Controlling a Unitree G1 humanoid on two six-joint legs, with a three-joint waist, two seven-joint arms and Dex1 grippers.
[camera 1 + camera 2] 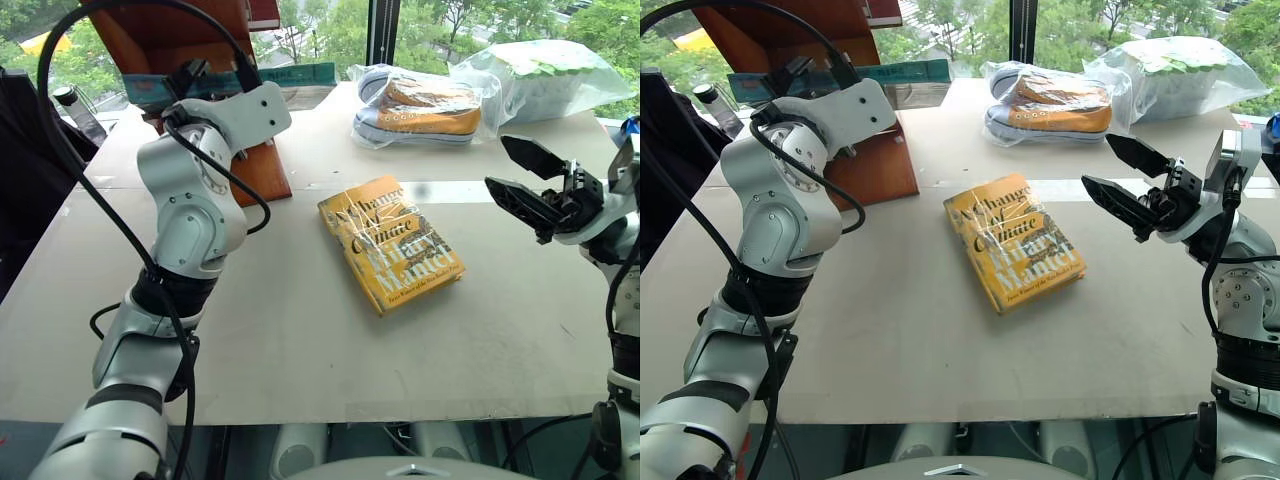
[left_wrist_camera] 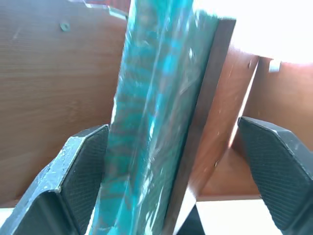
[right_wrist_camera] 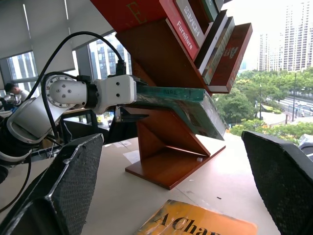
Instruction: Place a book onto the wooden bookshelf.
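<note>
A pale table [image 1: 300,330] stands before tall windows with green trees and tower blocks outside.

The left gripper [image 2: 176,161] is raised at the wooden bookshelf [image 3: 171,147], its two black fingers [image 2: 80,176] spread wide. The teal-green book [image 2: 151,122] in shiny plastic sits between them, edge toward the camera; one finger is close against its cover, though whether it touches cannot be told, and the other stands well clear. From the right wrist view the book [image 3: 181,105] lies across the lower slanted board of the shelf, tilted, one end by the left gripper and the other jutting out past the board on the far side. Above it, more books [image 3: 195,24] lean in an upper tier, one with a red spine.

The right gripper [image 1: 1130,190] hangs over the right part of the table, its fingers apart and holding nothing, pointing toward the middle of the table.

Between the two arms a yellow-orange book [image 1: 392,242] with white lettering lies flat on the table, wrapped in clear film. Farther back, near the window, an orange and white shoe [image 1: 425,108] rests in a clear bag, and just beside it on the right another clear bag [image 1: 545,75] holds something white and green.
</note>
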